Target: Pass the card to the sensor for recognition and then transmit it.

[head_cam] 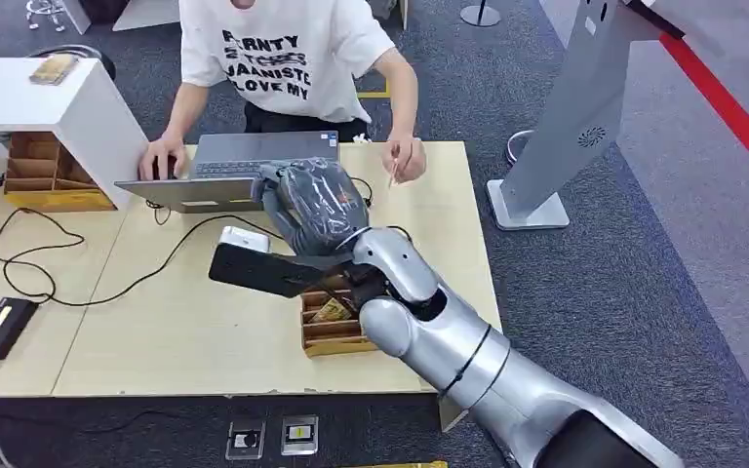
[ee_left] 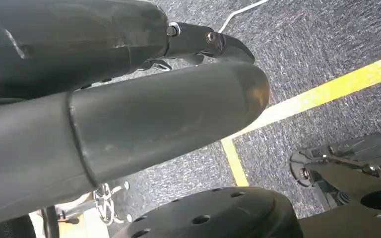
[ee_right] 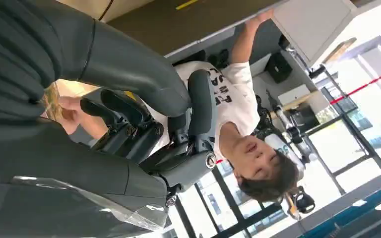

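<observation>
- Left hand [ee_left: 129, 119], nearest the lens in my left wrist view: thumb and fingers lie close together above grey carpet and a yellow floor line [ee_left: 322, 91]; nothing shows between them, yet I cannot tell whether it is clenched or relaxed.
- Black device [head_cam: 0, 328] on a cable, far left of the table [head_cam: 156, 331] in my head view; its purpose is not legible.
- White box [head_cam: 59, 107] with cardboard trays beneath, at the table's left rear.
- Laptop [head_cam: 229, 166], rear centre; a person [head_cam: 288, 58] in a white printed shirt rests one hand on a mouse beside it and holds the card in the other.
- Small white block, part of the mount on my right wrist.
- Card [head_cam: 254, 270], held in the person's hand.
- Right hand [head_cam: 317, 210], under a clear plastic cover: it is closed into a fist above the dark flat plate of its wrist mount.
- Card tray [head_cam: 332, 336], cardboard, below my right forearm, with cards left inside.
- Grey kiosk stand [head_cam: 585, 107] on the floor, right of the table.
- Progress, as judged: pick-up done; the card is already in the person's hand.
</observation>
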`<state>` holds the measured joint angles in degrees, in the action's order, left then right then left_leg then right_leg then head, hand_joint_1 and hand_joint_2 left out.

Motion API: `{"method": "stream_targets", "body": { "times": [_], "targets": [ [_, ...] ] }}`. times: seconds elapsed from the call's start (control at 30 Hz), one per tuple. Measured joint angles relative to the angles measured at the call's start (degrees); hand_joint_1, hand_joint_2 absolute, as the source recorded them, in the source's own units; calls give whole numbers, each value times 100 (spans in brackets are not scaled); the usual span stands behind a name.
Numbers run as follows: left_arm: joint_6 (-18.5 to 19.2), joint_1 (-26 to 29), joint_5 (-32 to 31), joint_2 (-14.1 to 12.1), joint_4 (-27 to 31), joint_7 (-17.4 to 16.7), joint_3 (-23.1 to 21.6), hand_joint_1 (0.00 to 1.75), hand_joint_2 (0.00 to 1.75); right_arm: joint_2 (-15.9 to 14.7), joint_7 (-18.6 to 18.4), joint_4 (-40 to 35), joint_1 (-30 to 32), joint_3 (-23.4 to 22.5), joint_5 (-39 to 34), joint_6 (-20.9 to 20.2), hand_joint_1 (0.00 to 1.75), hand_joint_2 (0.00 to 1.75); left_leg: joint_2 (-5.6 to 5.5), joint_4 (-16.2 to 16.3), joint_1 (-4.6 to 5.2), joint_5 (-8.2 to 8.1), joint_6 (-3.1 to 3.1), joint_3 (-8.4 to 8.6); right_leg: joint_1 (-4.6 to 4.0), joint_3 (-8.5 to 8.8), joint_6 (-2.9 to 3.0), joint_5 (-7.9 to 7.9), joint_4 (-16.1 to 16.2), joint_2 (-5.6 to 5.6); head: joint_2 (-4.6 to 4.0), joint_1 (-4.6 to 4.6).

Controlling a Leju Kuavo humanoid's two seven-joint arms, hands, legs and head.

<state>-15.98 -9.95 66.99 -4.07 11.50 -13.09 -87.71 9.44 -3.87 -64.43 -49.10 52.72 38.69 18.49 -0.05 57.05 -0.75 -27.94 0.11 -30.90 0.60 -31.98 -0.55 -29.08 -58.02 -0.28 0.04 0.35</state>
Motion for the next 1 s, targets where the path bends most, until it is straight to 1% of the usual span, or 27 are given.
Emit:
{"method": "stream_targets", "body": {
  "times": [0.03,0.07,0.1,0.3,0.6,0.8,1.0],
  "targets": [
    [0,0,0,0,0,0,0,0,0,22,0,56,-7,11,6,-11,161,175,0,0,0,0,0,0,0,0,0,0,0,0,0,0],
    [0,0,0,0,0,0,0,0,0,44,2,107,-21,26,9,-17,21,175,0,0,0,0,0,0,0,-1,0,0,0,1,0,0],
    [-2,0,0,0,0,2,0,0,0,61,2,171,-39,42,9,-20,0,175,0,0,0,0,0,0,0,-1,0,0,0,1,0,0],
    [-7,0,2,-2,0,9,0,0,0,127,9,397,-78,146,9,4,0,175,0,0,0,0,0,0,0,-1,0,0,0,1,0,0],
    [-44,4,9,-7,0,65,0,0,0,159,37,544,-117,242,41,22,0,175,0,0,0,0,0,0,0,-1,0,0,0,1,0,0],
    [-59,15,46,-4,0,100,0,0,0,205,144,651,-140,249,-24,122,0,175,0,0,0,0,0,1,0,-1,0,0,0,0,0,0],
    [-61,28,50,-4,0,111,0,0,0,203,131,715,-130,251,-42,181,0,175,0,0,0,0,0,1,0,-2,0,0,0,3,0,0]
  ]
}}
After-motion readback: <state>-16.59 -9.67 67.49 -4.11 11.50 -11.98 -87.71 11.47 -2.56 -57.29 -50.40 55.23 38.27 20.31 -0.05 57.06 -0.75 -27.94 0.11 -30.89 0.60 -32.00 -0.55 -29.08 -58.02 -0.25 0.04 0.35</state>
